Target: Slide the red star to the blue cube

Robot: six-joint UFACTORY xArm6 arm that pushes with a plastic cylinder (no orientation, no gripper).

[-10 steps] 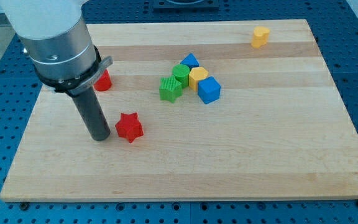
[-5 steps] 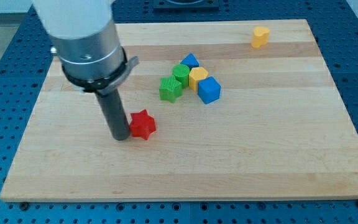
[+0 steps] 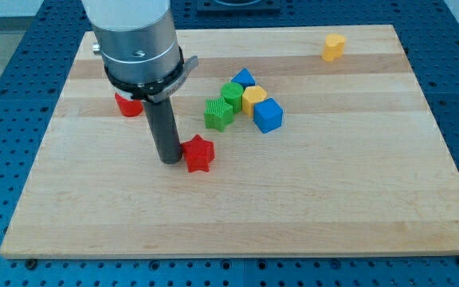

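The red star [image 3: 199, 153] lies on the wooden board [image 3: 309, 199], left of centre. My tip [image 3: 170, 159] stands right against its left side. The blue cube [image 3: 268, 115] sits up and to the right of the star, at the right end of a cluster of blocks. A gap of bare board separates the star from the cube.
The cluster holds a green star-like block [image 3: 218, 113], a green block [image 3: 232, 94], a yellow block [image 3: 253, 100] and a second blue block [image 3: 244, 78]. A red block [image 3: 126, 104] shows behind the rod at the left. A yellow block [image 3: 334, 47] sits near the top right edge.
My tip has moved to the right and slightly up, pushing the red star rightward toward the cluster. The other blocks have not moved.
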